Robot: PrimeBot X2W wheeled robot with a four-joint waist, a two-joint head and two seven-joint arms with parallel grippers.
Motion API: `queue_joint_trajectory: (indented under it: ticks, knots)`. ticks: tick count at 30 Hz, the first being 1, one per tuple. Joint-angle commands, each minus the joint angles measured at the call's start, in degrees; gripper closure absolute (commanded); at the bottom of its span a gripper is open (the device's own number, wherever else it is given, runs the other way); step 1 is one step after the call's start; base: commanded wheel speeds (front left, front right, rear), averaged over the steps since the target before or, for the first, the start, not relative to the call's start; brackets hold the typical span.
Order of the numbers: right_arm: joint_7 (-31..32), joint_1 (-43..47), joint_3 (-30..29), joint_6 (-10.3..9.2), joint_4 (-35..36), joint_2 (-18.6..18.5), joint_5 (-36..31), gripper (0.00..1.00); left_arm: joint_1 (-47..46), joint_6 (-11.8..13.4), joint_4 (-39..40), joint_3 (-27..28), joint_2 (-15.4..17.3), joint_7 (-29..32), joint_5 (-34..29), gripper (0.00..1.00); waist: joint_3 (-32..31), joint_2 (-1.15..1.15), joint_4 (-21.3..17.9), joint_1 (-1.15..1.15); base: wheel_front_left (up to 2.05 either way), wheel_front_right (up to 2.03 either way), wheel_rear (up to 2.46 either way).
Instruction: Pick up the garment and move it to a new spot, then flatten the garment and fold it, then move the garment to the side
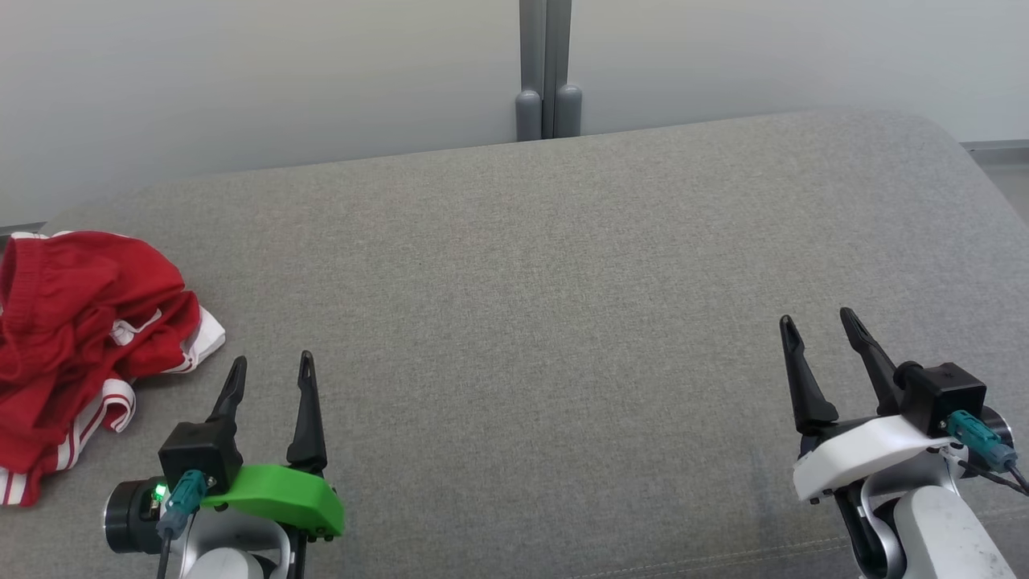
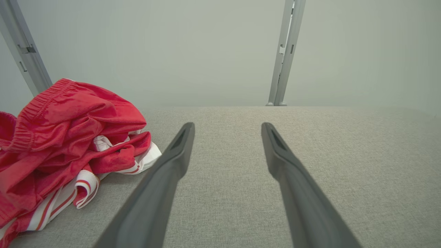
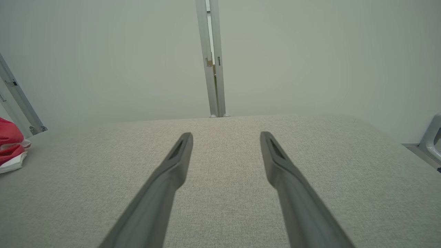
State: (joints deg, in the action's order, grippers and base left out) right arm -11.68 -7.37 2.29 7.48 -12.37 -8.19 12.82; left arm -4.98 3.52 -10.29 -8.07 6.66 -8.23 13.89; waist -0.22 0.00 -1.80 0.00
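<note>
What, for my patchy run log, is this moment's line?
stage: pick-up not begun | crumpled red-and-white cloth garment: untouched on grey fabric surface | left gripper: jaws open, empty | right gripper: jaws open, empty

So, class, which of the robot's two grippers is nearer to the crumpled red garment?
Left. The left gripper, jaws open, sits just right of the garment, not touching it; the right gripper is far off across the grey cushion.
</note>
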Motion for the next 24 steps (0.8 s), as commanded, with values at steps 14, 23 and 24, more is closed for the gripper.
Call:
queue_joint_trajectory:
  ticks: [14, 23, 24]
  knots:
    - [-0.4, 1.1, -2.6, 0.02, -0.2, 1.9, -4.3, 0.0, 1.5, 0.1, -0.1, 0.1, 0.4, -0.6, -2.6, 0.0, 0.0, 0.0, -0.1, 0.0, 0.0, 0.0, 0.0]
    - [-0.2, 1.3, -2.8, 0.01, -0.7, 2.3, -5.3, 0.0, 1.8, 0.7, -0.3, -0.1, 0.6, -0.2, -3.3, 0.0, 0.0, 0.0, 0.0, 0.0, 0.0, 0.0, 0.0]
    - [-0.2, 1.2, -2.7, 0.01, -0.7, 2.3, -5.0, 0.0, 1.8, 0.7, -0.3, -0.1, 0.6, -0.1, -3.1, 0.0, 0.0, 0.0, 0.0, 0.0, 0.0, 0.0, 0.0]
